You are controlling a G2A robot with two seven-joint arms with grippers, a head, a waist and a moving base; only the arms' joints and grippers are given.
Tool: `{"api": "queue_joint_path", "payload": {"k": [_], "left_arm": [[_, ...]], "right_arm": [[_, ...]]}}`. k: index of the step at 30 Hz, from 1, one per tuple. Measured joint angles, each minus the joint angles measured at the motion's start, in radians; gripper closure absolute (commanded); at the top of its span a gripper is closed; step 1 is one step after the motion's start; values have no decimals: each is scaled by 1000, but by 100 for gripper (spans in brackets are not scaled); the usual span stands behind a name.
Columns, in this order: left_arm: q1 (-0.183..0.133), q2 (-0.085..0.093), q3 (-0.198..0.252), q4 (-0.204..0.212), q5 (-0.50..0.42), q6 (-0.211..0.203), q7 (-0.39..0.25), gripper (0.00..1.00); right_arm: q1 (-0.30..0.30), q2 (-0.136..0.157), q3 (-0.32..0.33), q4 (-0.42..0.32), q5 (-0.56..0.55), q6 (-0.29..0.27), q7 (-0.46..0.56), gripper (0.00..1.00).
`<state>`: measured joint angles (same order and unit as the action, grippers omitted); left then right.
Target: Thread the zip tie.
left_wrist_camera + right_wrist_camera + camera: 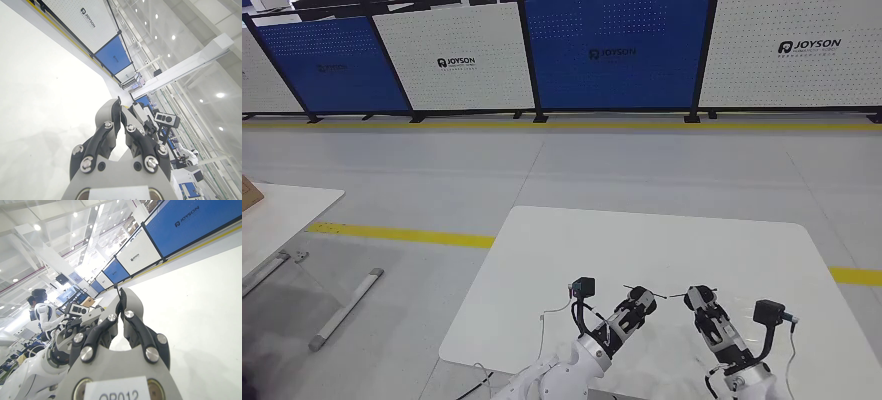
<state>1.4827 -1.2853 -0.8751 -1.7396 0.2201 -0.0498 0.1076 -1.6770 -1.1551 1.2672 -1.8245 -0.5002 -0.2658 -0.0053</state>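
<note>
Black plastic and thin, two zip ties are held, one in each gripper, with a small gap between their facing ends, above the near part of the white rectangular table. The left gripper, grey-fingered with black ribbed pads, is pressed together on one tie, and a short black tip pokes past its fingertips. The right gripper is likewise clamped on the other tie, whose small square head sticks out beyond the pads. The grippers face each other, near but apart.
</note>
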Motion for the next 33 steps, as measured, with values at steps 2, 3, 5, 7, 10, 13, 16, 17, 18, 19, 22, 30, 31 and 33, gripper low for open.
{"api": "queue_joint_path", "payload": {"k": [2, 3, 5, 7, 10, 13, 16, 17, 18, 19, 22, 30, 31, 33], "left_arm": [[0, 0, 0, 0, 0, 0, 0, 100], [0, 0, 0, 0, 0, 0, 0, 100], [0, 0, 0, 0, 0, 0, 0, 100], [0, 0, 0, 0, 0, 0, 0, 100], [0, 0, 0, 0, 0, 0, 0, 100], [0, 0, 0, 0, 0, 0, 0, 100], [0, 0, 0, 0, 0, 0, 0, 100], [0, 0, 0, 0, 0, 0, 0, 100], [0, 0, 0, 0, 0, 0, 0, 100], [0, 0, 0, 0, 0, 0, 0, 100], [0, 0, 0, 0, 0, 0, 0, 100], [0, 0, 0, 0, 0, 0, 0, 100], [0, 0, 0, 0, 0, 0, 0, 100], [0, 0, 0, 0, 0, 0, 0, 100]], "right_arm": [[0, -1, 0, 1, 0, -3, 1, 100], [0, -1, -1, 1, -1, -4, 2, 100], [0, -2, -1, 0, -4, -5, 6, 100], [-1, -3, -1, 0, -5, -6, 9, 100], [-1, -4, -1, -1, -5, -9, 13, 100], [-1, -5, -2, -2, -8, -7, 18, 100], [3, -7, -4, 0, -10, -2, 25, 100], [4, -7, -4, 1, -10, -1, 26, 100], [5, -8, -4, 2, -10, -1, 27, 100], [6, -8, -4, 4, -9, 0, 28, 100], [8, -10, -2, 7, -3, -1, 31, 100], [30, -11, -10, 32, 56, -55, 112, 100], [35, -11, -11, 37, 60, -57, 119, 100], [37, -11, -11, 39, 60, -56, 120, 100]]}}
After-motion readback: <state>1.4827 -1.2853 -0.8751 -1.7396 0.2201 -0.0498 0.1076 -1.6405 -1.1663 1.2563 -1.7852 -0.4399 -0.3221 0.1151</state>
